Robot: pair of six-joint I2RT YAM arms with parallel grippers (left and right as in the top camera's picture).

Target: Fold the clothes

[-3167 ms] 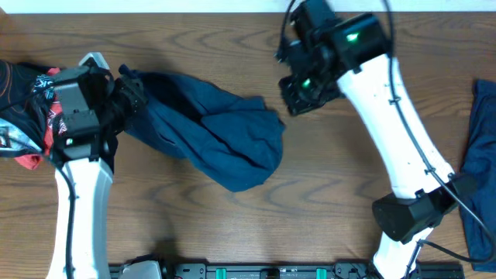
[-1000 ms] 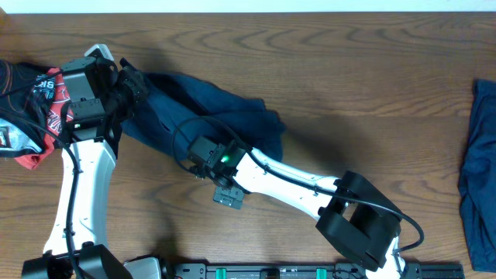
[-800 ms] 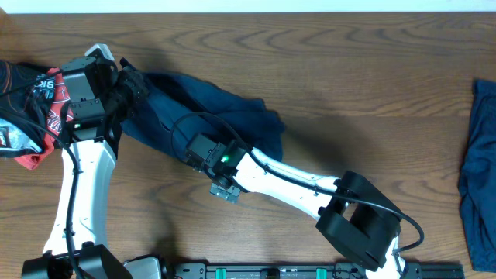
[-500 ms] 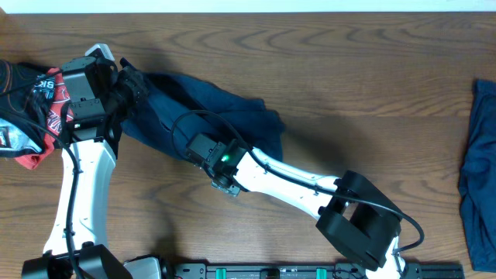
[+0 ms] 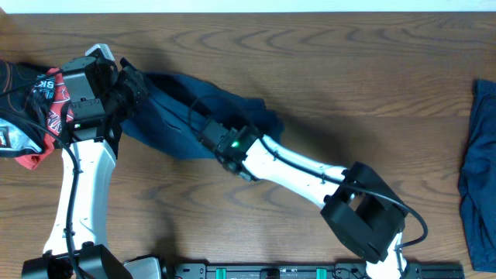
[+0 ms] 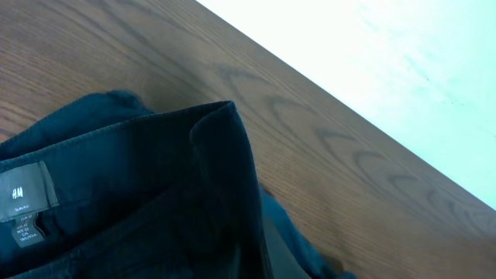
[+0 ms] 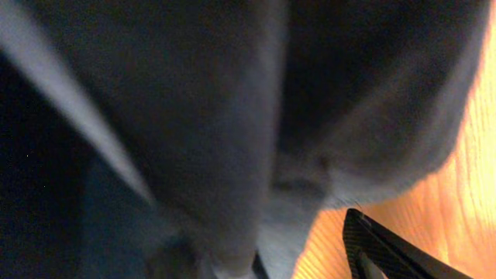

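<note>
I anchor the navy trousers upper left in my left jaws; right jaws, down at the cloth, I cannot tell

The brown wooden table fills the overhead view, its grain running side to side. A crumpled dark blue garment lies on it towards 10 o'clock. At 9 o'clock, a heap of red, black and white clothes runs off the left edge. At 3 o'clock, another blue garment lies rumpled along the right edge, well apart from the others.
</note>
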